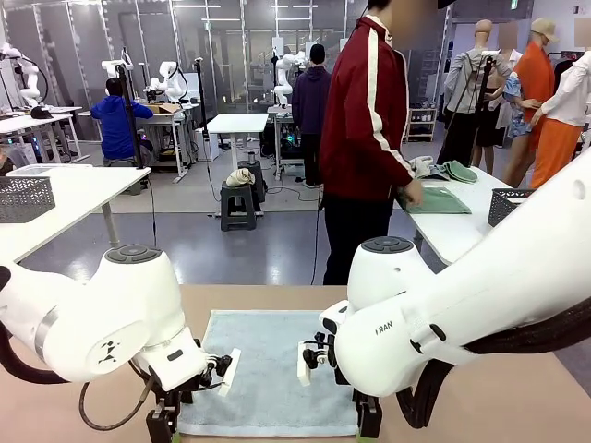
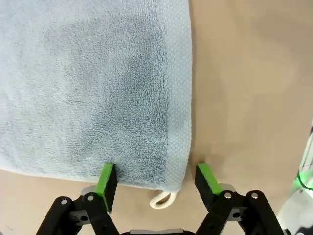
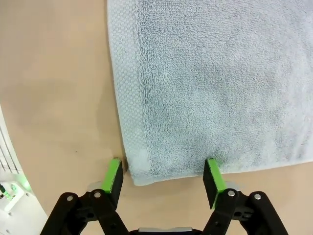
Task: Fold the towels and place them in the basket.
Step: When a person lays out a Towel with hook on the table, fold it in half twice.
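The blue towel [image 1: 268, 369] lies flat on the tan table [image 1: 517, 406], between the two arms. The left gripper [image 2: 157, 172] stands wide open astride the towel's near left corner. One green pad [image 2: 105, 178] is at the towel's left edge, and the other is on bare table just beyond the near hem. A small white loop [image 2: 163, 199] sticks out from that corner. The right gripper [image 3: 163, 169] is spread as wide over the towel's near right corner, one pad on cloth, one off it. Neither holds anything.
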Controlling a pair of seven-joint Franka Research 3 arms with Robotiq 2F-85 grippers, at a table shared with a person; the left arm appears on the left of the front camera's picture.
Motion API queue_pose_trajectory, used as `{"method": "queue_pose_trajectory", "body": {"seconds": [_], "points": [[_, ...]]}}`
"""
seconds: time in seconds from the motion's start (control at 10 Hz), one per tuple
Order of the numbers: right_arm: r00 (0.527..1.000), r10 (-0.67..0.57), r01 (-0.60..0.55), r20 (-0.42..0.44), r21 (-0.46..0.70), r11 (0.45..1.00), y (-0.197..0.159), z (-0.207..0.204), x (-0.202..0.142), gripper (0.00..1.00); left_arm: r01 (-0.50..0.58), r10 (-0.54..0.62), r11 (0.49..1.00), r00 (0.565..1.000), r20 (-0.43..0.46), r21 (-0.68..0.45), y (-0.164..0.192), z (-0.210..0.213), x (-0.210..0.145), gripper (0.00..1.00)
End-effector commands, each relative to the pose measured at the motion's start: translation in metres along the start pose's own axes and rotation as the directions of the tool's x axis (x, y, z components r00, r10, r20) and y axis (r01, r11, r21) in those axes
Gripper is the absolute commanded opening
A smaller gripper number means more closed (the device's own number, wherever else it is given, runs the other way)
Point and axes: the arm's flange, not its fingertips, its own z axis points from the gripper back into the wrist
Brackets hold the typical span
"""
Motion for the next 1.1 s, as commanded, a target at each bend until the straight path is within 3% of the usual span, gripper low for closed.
{"method": "queue_pose_trajectory", "body": {"seconds": [0.0, 0.1, 0.2, 0.3, 0.4, 0.7, 0.8, 0.9, 1.0], "points": [[1.0, 0.022, -0.021, 0.015, -0.01, 1.0, -0.004, -0.004, -0.001, 0.82, 0.014, -0.014, 1.0, 0.999, 0.048, 0.006, 0.001, -0.001, -0.005, 0.81], [1.0, 0.022, -0.022, 0.014, -0.009, 1.0, -0.003, -0.003, 0.0, 0.82, 0.018, -0.018, 1.0, 0.998, 0.054, 0.0, 0.002, 0.0, -0.006, 0.81], [1.0, 0.022, -0.022, 0.015, -0.008, 1.0, -0.003, -0.003, 0.0, 0.75, 0.02, -0.02, 1.0, 0.999, 0.049, 0.0, 0.003, 0.001, -0.006, 0.68], [1.0, 0.022, -0.021, 0.017, -0.009, 1.0, -0.003, -0.001, 0.0, 0.62, 0.024, -0.024, 1.0, 0.999, 0.046, -0.002, 0.005, 0.002, -0.005, 0.62], [1.0, 0.022, -0.022, 0.021, -0.003, 1.0, -0.002, 0.0, 0.0, 0.55, 0.028, -0.028, 1.0, 0.999, 0.043, -0.005, 0.005, 0.004, -0.005, 0.48], [0.999, 0.026, -0.027, 0.026, 0.009, 1.0, -0.004, 0.007, 0.003, 0.23, 0.036, -0.036, 0.999, 0.999, 0.03, -0.01, 0.007, 0.01, -0.004, 0.23], [0.999, 0.028, -0.028, 0.024, 0.008, 1.0, -0.004, 0.009, 0.004, 0.15, 0.039, -0.038, 0.999, 0.999, 0.025, -0.009, 0.008, 0.012, -0.005, 0.35], [0.999, 0.03, -0.03, 0.022, 0.005, 1.0, -0.004, 0.013, 0.005, 0.03, 0.042, -0.041, 0.999, 0.999, 0.021, -0.007, 0.009, 0.015, -0.005, 0.04], [0.999, 0.032, -0.032, 0.018, 0.004, 0.999, -0.004, 0.015, 0.005, 0.0, 0.042, -0.042, 0.999, 0.999, 0.019, -0.006, 0.01, 0.018, -0.007, 0.15]]}}
